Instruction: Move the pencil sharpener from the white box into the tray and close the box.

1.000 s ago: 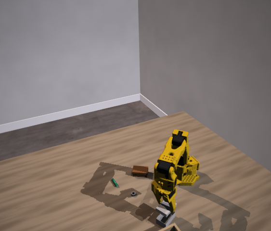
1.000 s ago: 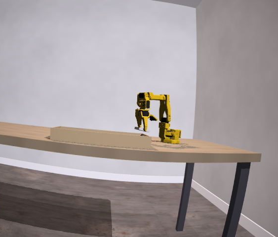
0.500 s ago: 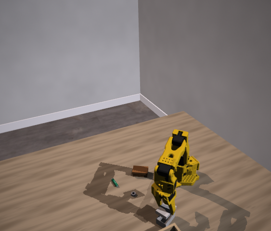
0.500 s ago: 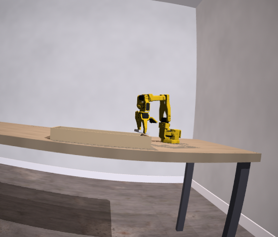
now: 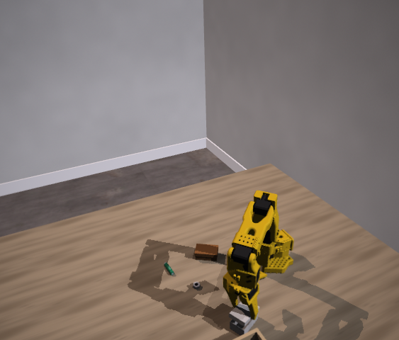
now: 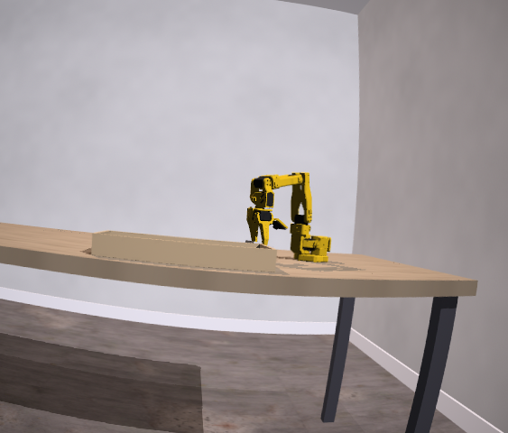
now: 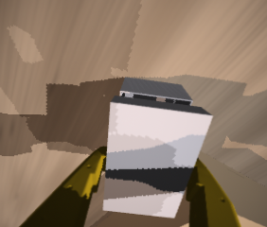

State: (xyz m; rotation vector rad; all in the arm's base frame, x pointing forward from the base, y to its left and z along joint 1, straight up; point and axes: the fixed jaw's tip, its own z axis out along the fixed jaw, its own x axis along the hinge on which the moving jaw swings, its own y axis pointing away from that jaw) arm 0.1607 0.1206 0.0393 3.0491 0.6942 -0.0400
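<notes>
My gripper (image 5: 244, 312) (image 6: 259, 242) (image 7: 150, 160) points down and is shut on the white lid (image 5: 239, 316) (image 7: 157, 123), one finger at each side. The lid is over the white box's base (image 5: 237, 326) (image 7: 157, 88). In the wrist view the base's far end sticks out beyond the lid, with a narrow dark gap between them, so the lid is not fully down there. Most of the base is hidden under the lid. The tray (image 5: 257, 331) (image 6: 174, 252) stands close by. Its inside is hidden, and I cannot see the pencil sharpener.
A brown box-like block (image 5: 206, 250), a green stick-like piece (image 5: 169, 268) and a small grey ring-like piece (image 5: 196, 284) lie on the wooden table. In the exterior view the tray's long wall runs near the table's front edge and hides the base.
</notes>
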